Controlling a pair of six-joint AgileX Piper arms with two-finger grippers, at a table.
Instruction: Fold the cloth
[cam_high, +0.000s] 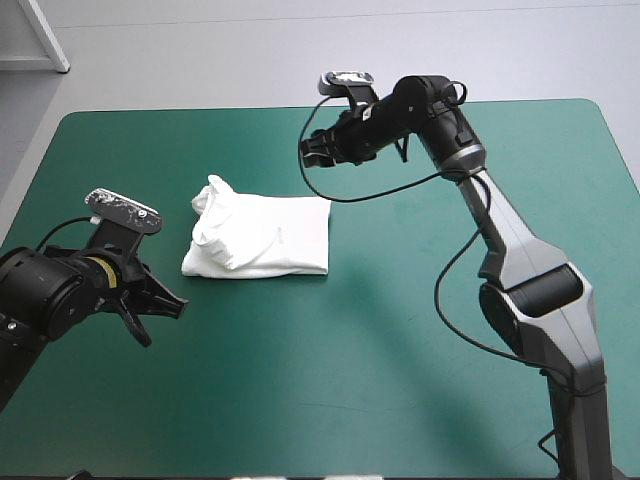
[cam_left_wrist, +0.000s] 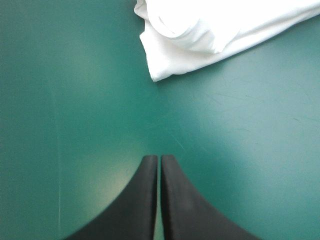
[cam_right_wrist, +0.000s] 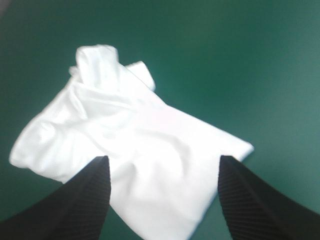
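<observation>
The white T-shirt (cam_high: 262, 237) lies as a folded bundle left of the table's middle, its left end rumpled and bunched up. My left gripper (cam_high: 160, 315) hovers near the front left of the bundle, apart from it. In the left wrist view the left gripper (cam_left_wrist: 159, 159) is shut with nothing held, and a corner of the T-shirt (cam_left_wrist: 200, 35) lies ahead of it. My right gripper (cam_high: 312, 152) is raised behind the bundle's far right corner. In the right wrist view the right gripper (cam_right_wrist: 164, 162) stands open above the T-shirt (cam_right_wrist: 135, 150).
The teal-green table (cam_high: 400, 380) shows bare cover to the right of and in front of the bundle. A white panel (cam_high: 45, 35) stands beyond the table's far left corner.
</observation>
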